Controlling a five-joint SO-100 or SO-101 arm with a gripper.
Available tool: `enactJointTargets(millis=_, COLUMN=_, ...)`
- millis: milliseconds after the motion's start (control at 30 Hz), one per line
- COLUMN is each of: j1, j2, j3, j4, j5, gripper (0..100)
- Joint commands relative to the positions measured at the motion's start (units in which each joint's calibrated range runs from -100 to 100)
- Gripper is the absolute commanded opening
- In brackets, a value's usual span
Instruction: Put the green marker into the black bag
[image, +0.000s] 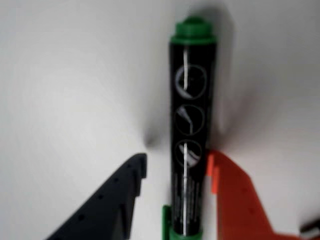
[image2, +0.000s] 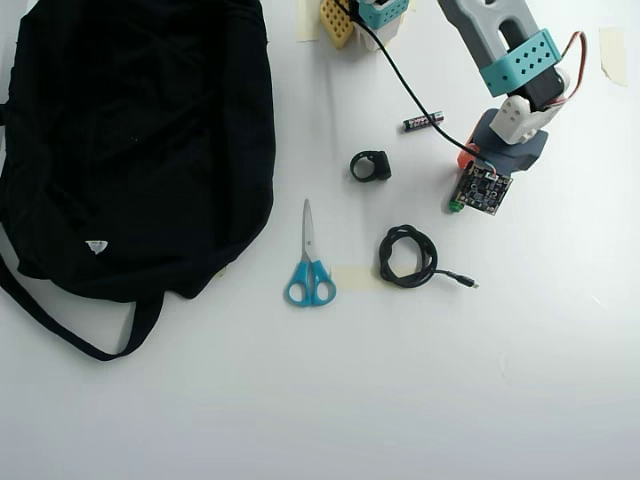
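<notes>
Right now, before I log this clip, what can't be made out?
- Green marker: in the overhead view the arm covers almost all of it.
- Gripper: wrist view is blurred, so contact with the marker is unclear.
- Black bag: its opening cannot be made out overhead; top-left cut off.

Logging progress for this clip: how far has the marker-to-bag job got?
Early. The gripper straddles the dark-barrelled green-capped marker on the white table: orange finger alongside it, black finger apart, so no grasp yet. Lifting and carrying to the floppy black fabric bag remain.
</notes>
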Motion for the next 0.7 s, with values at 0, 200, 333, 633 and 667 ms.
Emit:
enactJointTargets(millis=0, j1=-0.20, j2=0.45, j3=-0.12, j4=-0.38, j5=0.09, gripper=15)
enactJointTargets(millis=200, j1=-0.13, j2=0.45, j3=-0.03, j4=-0.21, j5=0.09, gripper=15)
enactJointTargets(millis=333, j1=-0.05, j2=0.95, j3=-0.03, j4=-0.21, j5=0.09, gripper=15)
enactJointTargets(millis=633, j1=-0.05, j2=1.28, j3=0.06, j4=0.05, j5=0.09, gripper=13)
enactJointTargets(millis=667, j1=-0.05, j2=1.53, j3=0.24, j4=0.31, j5=0.09, gripper=12)
